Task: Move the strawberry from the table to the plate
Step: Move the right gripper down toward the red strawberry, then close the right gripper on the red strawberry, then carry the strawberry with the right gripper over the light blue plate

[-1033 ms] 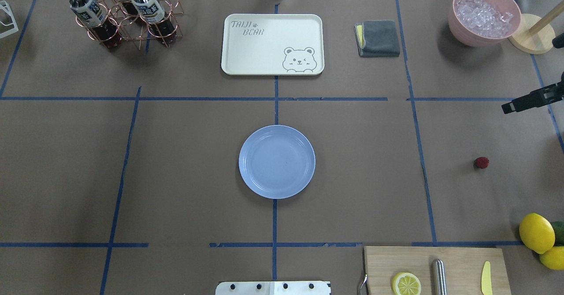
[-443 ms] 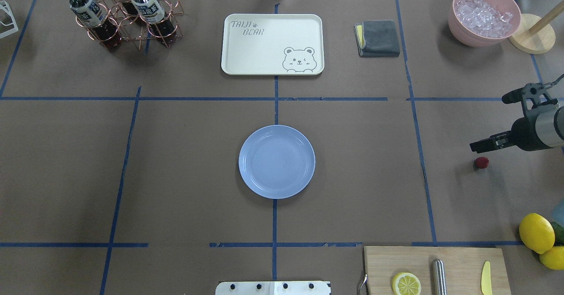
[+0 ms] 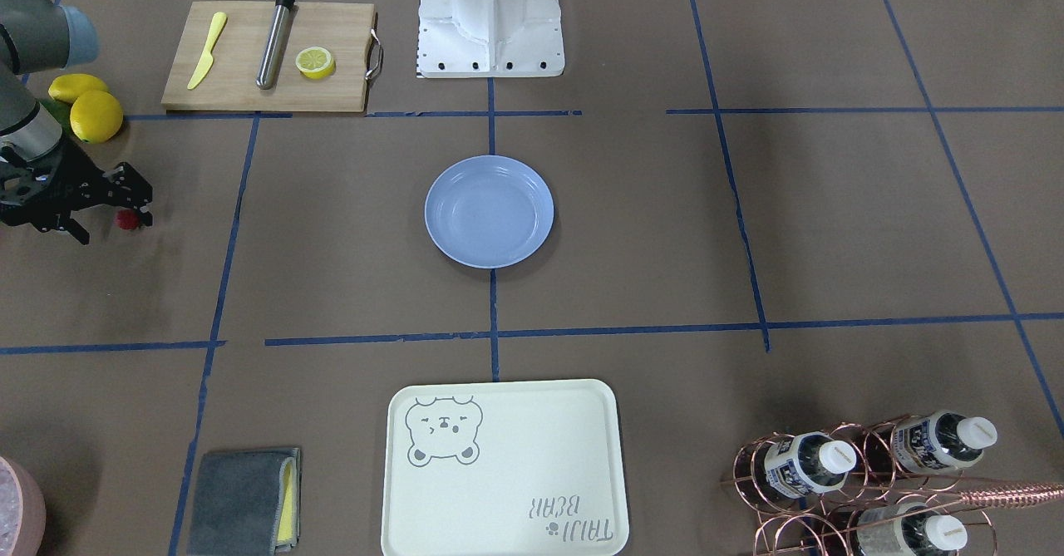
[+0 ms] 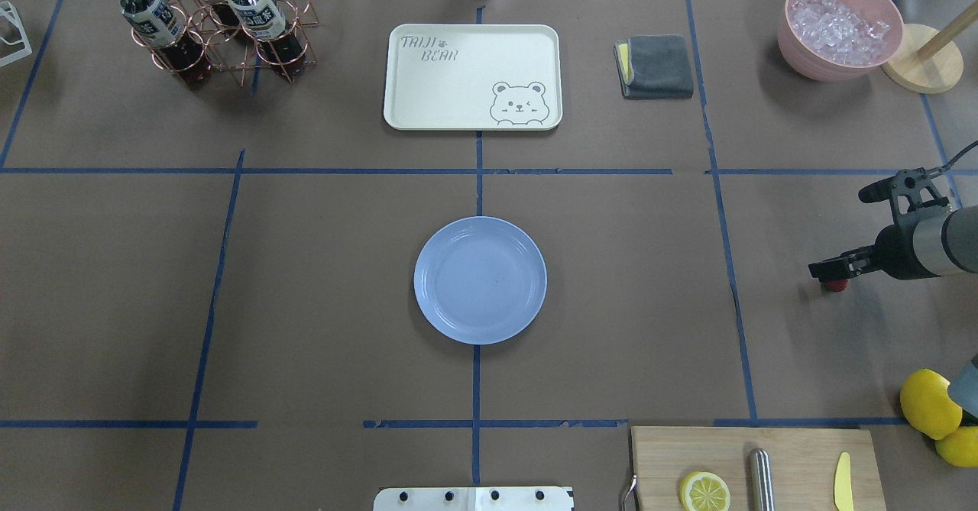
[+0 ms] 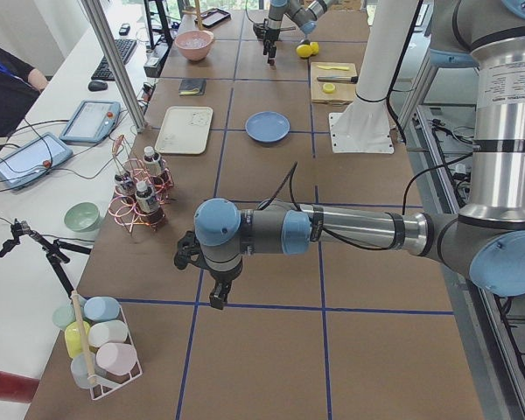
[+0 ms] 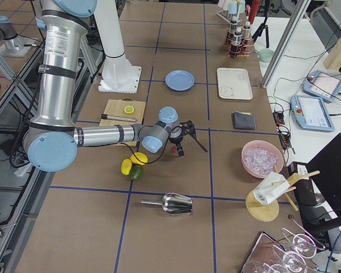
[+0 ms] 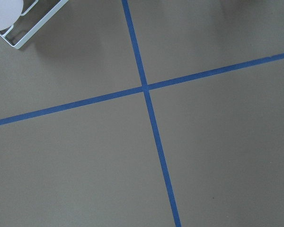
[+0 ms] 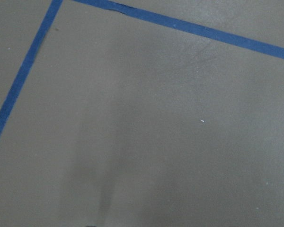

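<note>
The strawberry, a tiny dark red berry, lies on the table far out on my right side. In the overhead view only its edge peeks from under a black finger. My right gripper hovers open over it, one finger on each side. The light blue plate sits empty at the table's centre, well apart from the berry. My left gripper shows only in the exterior left view, high over bare table; I cannot tell whether it is open or shut.
Yellow lemons lie near the right arm. A cutting board holds a lemon half and a knife. At the back stand a cream bear tray, a grey cloth, a pink ice bowl and a bottle rack.
My right arm has come in from the right edge and dropped toward the strawberry, so its lower finger now partly covers the berry. Strawberry and plate have not moved.
</note>
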Robot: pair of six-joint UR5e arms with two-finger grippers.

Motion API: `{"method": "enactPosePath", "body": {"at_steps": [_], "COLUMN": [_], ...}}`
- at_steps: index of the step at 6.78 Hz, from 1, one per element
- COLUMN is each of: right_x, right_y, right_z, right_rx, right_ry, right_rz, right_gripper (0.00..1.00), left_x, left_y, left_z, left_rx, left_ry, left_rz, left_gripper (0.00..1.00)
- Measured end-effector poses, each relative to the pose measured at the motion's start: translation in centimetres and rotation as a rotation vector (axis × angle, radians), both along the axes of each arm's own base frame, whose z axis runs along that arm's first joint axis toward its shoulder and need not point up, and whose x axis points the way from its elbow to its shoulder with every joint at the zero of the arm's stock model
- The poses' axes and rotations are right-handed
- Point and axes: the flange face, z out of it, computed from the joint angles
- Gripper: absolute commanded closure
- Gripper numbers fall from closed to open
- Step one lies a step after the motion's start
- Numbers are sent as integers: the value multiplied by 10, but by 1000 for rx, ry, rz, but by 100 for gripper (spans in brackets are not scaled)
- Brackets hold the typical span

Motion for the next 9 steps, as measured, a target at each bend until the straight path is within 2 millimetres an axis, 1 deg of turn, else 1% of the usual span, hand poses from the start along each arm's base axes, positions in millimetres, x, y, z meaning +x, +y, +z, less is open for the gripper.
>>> {"method": "enactPosePath", "body": {"at_steps": [2,3,4,5,6,8,9], "right_x": [-3,-5,-8,-9,-11,-11,-12], "right_y": [6,8,10,11,12,16,17], "right_z": [3,2,1,1,1,2,-5], "right_rx": [-5,-5,-3,-4,-4,-4,1], "right_ry": [3,1,0,-1,-3,-1,-9], "right_rz": [-14,-20,-26,-32,-39,-53,-56], "right_gripper": [12,15,39,87,100,100,100], "left_x": [0,0,0,0,0,0,0], "left_y": [0,-1,-1,-1,-1,-1,-1], "left_z": [1,1,1,1,1,1,1], "left_rx": [4,11,16,17,18,19,19], "left_ry": [1,2,2,2,3,3,4], "left_rz": [1,0,0,0,0,0,0], "left_gripper": [0,0,0,0,0,0,0]}}
